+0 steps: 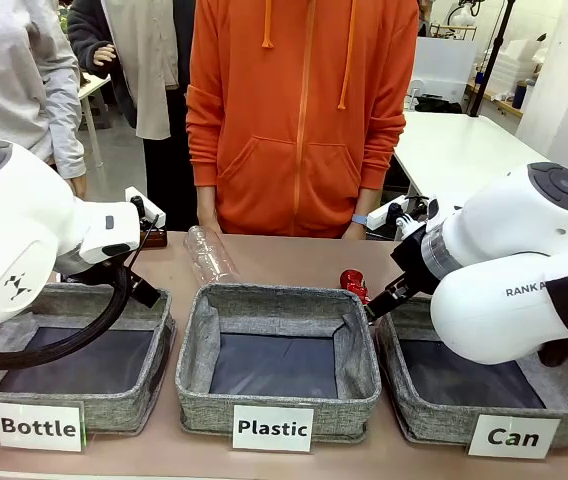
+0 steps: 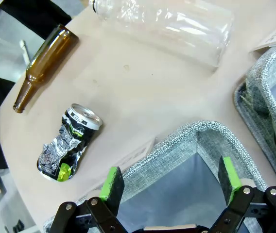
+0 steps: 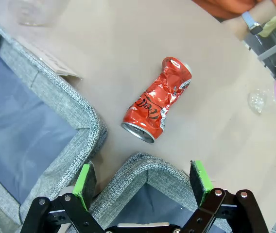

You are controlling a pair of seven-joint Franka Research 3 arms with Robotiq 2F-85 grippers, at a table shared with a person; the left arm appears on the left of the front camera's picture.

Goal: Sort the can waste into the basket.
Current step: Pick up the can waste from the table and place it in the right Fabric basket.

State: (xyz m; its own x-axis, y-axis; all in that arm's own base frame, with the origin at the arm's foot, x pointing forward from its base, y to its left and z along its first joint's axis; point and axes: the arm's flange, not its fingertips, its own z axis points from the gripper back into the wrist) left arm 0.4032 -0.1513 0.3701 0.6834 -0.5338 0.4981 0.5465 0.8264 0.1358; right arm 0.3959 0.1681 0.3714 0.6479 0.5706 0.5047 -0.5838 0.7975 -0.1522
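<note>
A crushed red can (image 3: 157, 99) lies on its side on the tan table, just beyond a corner of the grey "Can" basket (image 3: 138, 167). My right gripper (image 3: 143, 179) hangs open above that corner with nothing between its green pads. In the front view the red can (image 1: 354, 283) peeks out behind the gap between the middle basket and the "Can" basket (image 1: 434, 425). A crushed silver-and-black can (image 2: 70, 143) rests on the table near the left basket's corner. My left gripper (image 2: 169, 177) is open and empty over that basket, to the can's right in its view.
The "Bottle" basket (image 1: 114, 415) and the "Plastic" basket (image 1: 199, 395) stand left and middle. A brown glass bottle (image 2: 43, 65) and a clear plastic bottle (image 2: 177, 29) lie beyond the left basket. A person in an orange hoodie (image 1: 299, 110) stands at the far edge.
</note>
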